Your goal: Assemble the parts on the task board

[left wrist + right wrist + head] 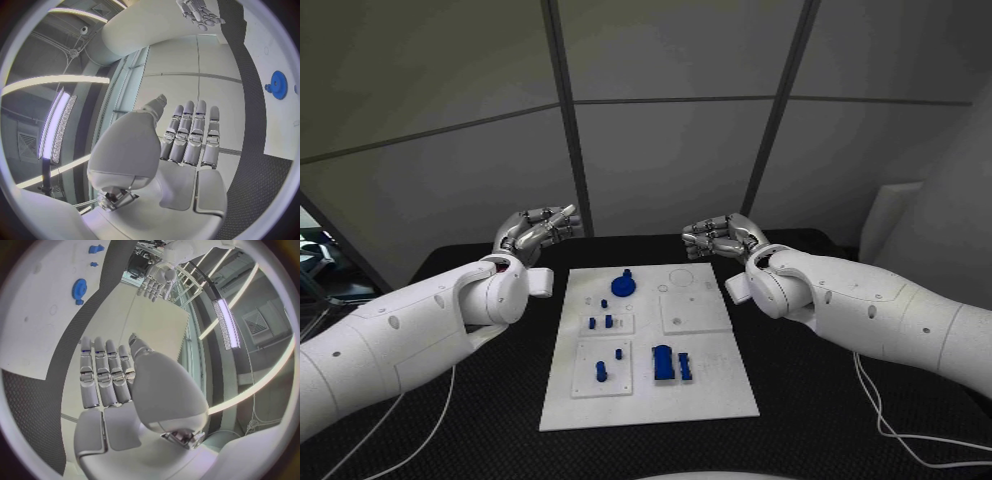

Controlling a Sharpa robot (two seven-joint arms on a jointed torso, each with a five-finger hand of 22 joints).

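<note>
Left silver many-fingered hand (538, 231): empty, fingers extended side by side in its wrist view, raised off the table just beyond the far-left corner of the flat white rectangular task board (718, 395). Right silver many-fingered hand (723, 236): also empty, fingers straight and loosely apart, hovering off the board's far-right corner. Neither touches anything.

On the board: a round blue gear-like part (625, 284) near the far edge at centre; small blue pegs (604, 322) toward the board's middle-left; a blocky blue part (668, 363) and a short blue upright pin (602, 371) in the near half. All well apart from both hands.

Risks, as judged:
- Both hands must travel back over the board to reach the near parts; a low sweep could knock the gear or topple the pegs.
- Pegs look tiny against broad fingers (pinch may slip or flick one away).
- Board appears unclamped; a sideways push might shift it.
- Arms flank the board closely, so reaching inward together risks collision.
</note>
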